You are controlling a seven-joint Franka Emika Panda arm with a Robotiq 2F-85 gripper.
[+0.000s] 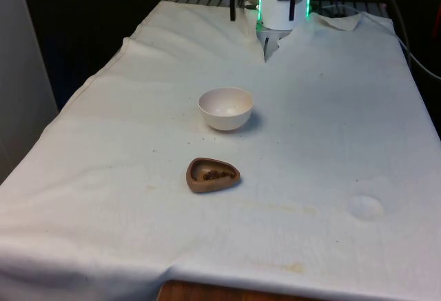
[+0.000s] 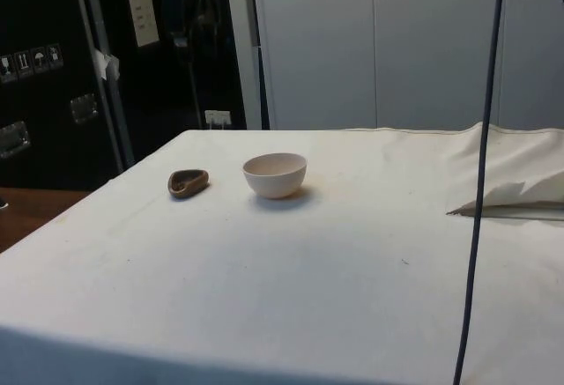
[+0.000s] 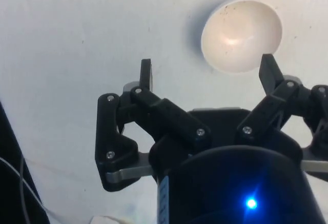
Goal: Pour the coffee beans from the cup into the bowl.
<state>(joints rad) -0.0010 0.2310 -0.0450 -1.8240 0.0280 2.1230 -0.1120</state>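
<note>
A small brown cup (image 1: 212,175) of rounded-triangle shape lies on the white cloth with a few coffee beans (image 1: 215,175) inside. Just behind it stands an empty white bowl (image 1: 226,108). From the side, the cup (image 2: 188,182) sits close beside the bowl (image 2: 275,174), the two not touching. My gripper (image 3: 207,73) hangs high over the cloth, open, with nothing between its black fingers (image 3: 145,74). The bowl (image 3: 241,34) lies far below, just beyond the fingertips, nearer to one finger.
A black cable (image 2: 480,182) hangs down over the table in the side view. The cloth is bunched into a fold (image 2: 511,196) near the robot's end. A faint round mark (image 1: 365,206) shows on the cloth towards the front view's right. The wooden table edge (image 1: 207,293) shows in front.
</note>
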